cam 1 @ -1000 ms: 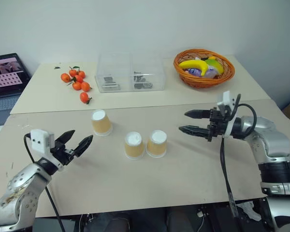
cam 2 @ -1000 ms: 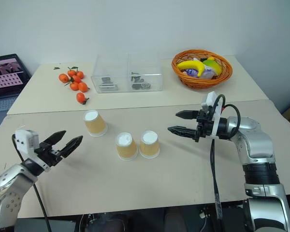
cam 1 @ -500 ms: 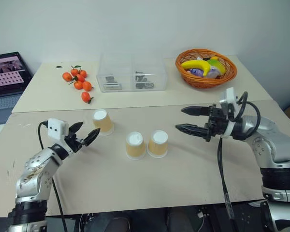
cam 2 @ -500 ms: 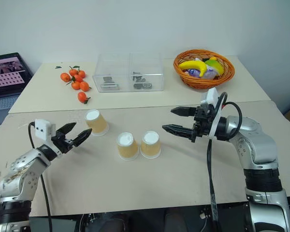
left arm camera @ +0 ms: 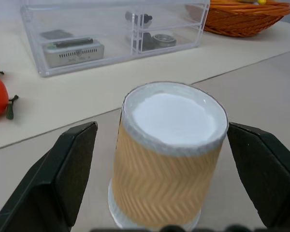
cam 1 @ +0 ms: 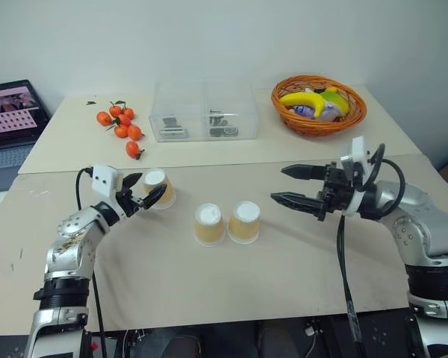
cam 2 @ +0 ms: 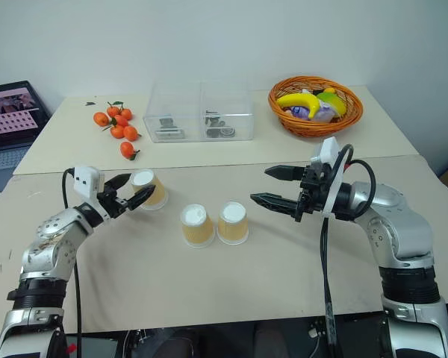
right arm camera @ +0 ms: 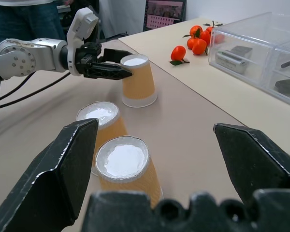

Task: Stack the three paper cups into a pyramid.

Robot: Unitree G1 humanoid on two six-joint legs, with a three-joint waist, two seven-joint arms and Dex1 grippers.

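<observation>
Three tan paper cups stand upside down on the table. Two of them (cam 1: 208, 224) (cam 1: 244, 221) touch side by side in the middle. The third cup (cam 1: 160, 188) stands apart to their left. My left gripper (cam 1: 146, 191) is open, with its fingers on either side of that left cup (left arm camera: 166, 154), not closed on it. My right gripper (cam 1: 290, 186) hovers open to the right of the pair (right arm camera: 122, 166), pointing toward them, nothing between its fingers. No pyramid stands.
On the far table are several tangerines (cam 1: 119, 127), a clear plastic drawer box (cam 1: 203, 112) and a wicker basket (cam 1: 318, 104) with a banana. A laptop (cam 1: 7, 119) sits at the far left.
My left gripper has moved forward and to the right until its open fingers flank the left cup. The right arm has stayed about still.
</observation>
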